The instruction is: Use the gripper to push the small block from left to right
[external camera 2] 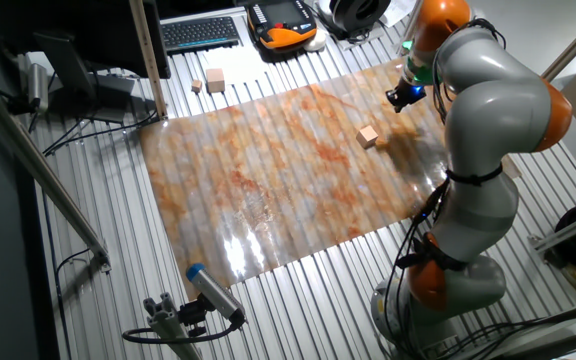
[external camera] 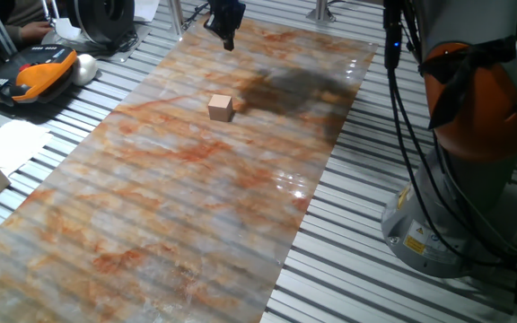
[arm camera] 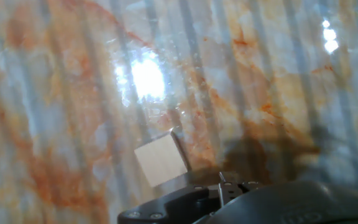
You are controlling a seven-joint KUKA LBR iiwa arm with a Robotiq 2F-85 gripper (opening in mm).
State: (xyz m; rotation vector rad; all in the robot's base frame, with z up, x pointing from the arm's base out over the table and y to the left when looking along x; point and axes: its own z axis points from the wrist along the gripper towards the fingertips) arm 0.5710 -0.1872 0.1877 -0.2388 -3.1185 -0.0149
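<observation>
Wooden item: small block [external camera: 221,108], tan cube, resting flat on the marbled sheet [external camera: 187,197] that covers the counter [external camera: 348,251], toward its far end; likely light, rigid and prone to sliding or twisting on the glossy surface. Tool [external camera: 226,21] hangs raised beyond the block, apart from it (fingers fully shut). No grasp needed; judged best pressed squarely on a side face, low and centred.
</observation>
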